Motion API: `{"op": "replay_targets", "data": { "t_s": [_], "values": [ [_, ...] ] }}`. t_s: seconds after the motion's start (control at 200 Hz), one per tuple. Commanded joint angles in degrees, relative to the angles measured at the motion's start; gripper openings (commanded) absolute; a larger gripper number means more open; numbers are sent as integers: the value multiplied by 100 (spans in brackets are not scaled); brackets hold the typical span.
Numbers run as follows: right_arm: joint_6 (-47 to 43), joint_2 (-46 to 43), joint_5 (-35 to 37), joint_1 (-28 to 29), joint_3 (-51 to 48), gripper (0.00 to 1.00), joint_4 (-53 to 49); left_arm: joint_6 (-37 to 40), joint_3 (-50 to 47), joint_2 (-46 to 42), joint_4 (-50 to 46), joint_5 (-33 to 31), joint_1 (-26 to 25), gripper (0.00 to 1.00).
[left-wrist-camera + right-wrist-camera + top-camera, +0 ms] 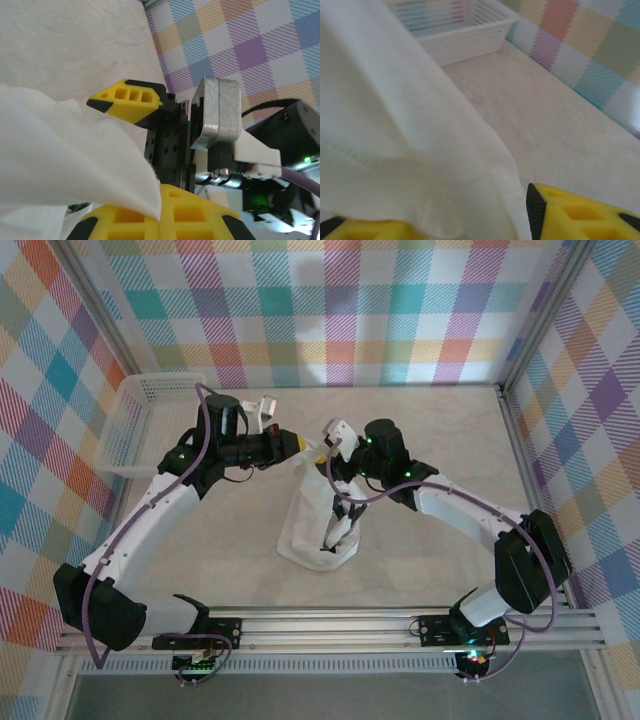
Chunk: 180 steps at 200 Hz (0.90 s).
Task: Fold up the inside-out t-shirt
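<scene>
The inside-out t-shirt (322,525) is a bunched white cloth hanging from my left gripper, with its lower end resting on the table. My left gripper (300,447) holds its top edge. In the left wrist view the two yellow fingers (200,220) are pressed together with a corner of cloth (75,165) pinched in the seam (162,217). My right gripper (336,444) faces it closely. Its fingers (585,215) stand apart with loose cloth (410,150) draped between them. One right finger (127,97) shows above the cloth.
A white mesh basket (150,420) stands at the back left against the wall, and its rim (465,30) shows past the cloth. The beige tabletop (450,440) is ringed by checked walls. A metal rail (330,625) runs along the near edge.
</scene>
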Motion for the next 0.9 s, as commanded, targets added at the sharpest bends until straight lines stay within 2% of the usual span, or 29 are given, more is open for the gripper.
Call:
{"op": "replay_targets", "data": {
  "t_s": [0.0,0.045,0.1,0.125,0.21,0.28,0.365,0.42,0.495,0.55,0.595,0.66,0.72,0.785,0.81,0.86,0.895],
  "values": [
    [-127,-50,-772,-5,168,41,-549,898,461,2,-898,-390,108,0],
    [-6,-179,-1142,-19,77,35,-590,1038,499,44,-952,-388,269,0],
    [295,-348,-1959,-70,51,22,-730,1122,548,152,-960,-253,489,0],
    [471,-393,-2380,-80,72,19,-785,1157,584,223,-971,-172,559,0],
    [1252,-430,-3575,-89,112,23,-757,1316,783,494,-1054,86,639,0],
    [1912,-394,-3983,-85,87,28,-546,1273,849,633,-953,343,639,0],
    [2132,-433,-3990,-89,17,32,-368,1203,781,658,-795,490,636,0],
    [2133,-494,-3593,-89,3,41,-328,1237,709,624,-768,586,639,0],
    [2143,-542,-3042,-135,16,43,-247,1283,587,533,-766,639,630,0],
    [2318,-485,-2830,-221,61,50,-130,1309,480,457,-757,661,630,0],
    [2488,-379,-2846,-320,133,52,-73,1310,384,382,-741,685,630,0],
    [2776,-205,-2916,-441,278,62,-44,1341,295,290,-746,689,630,0],
    [3005,-68,-3058,-538,350,59,10,1346,229,216,-740,663,634,0],
    [3219,27,-3170,-620,336,43,166,1339,173,153,-718,623,630,0],
    [3226,58,-3167,-623,340,39,154,1324,161,138,-706,609,629,0],
    [3069,93,-3216,-621,350,38,24,1295,146,116,-659,604,630,0],
    [2919,123,-3233,-617,338,42,-89,1265,138,109,-619,625,626,0]
  ]
}}
